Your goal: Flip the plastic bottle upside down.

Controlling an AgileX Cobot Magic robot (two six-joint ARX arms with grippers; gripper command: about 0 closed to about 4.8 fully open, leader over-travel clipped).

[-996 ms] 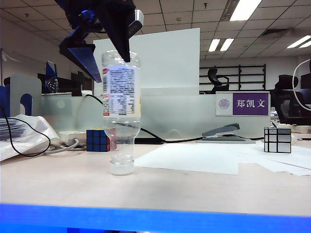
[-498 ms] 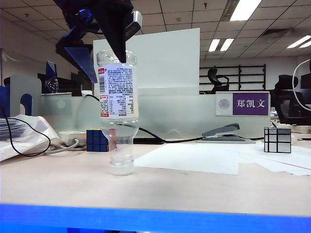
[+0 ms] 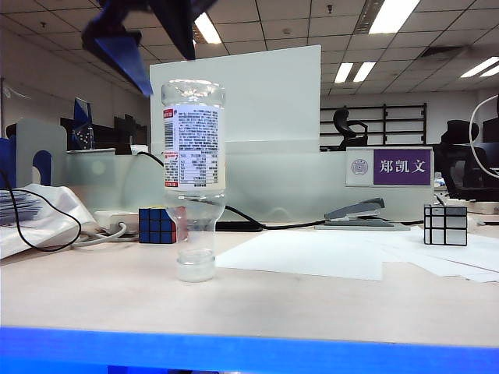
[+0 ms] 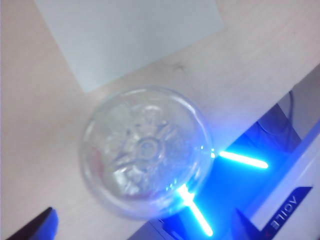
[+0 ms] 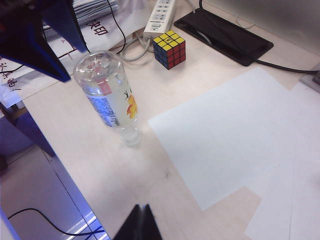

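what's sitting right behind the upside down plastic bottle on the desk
A colored puzzle cube sits behind the plastic bottle, showing partly through its clear neck. The cube's right edge is blurred by the plastic.

Clear plastic bottle point(image 3: 193, 175) with white fine-print label, whitish cap; multicoloured cube point(image 5: 169, 49); pale desk point(image 3: 312, 300)

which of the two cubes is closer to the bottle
The colourful cube, blue and red faces showing, just behind the plastic bottle on its left. The silver mirror cube sits far off at the table's right edge.
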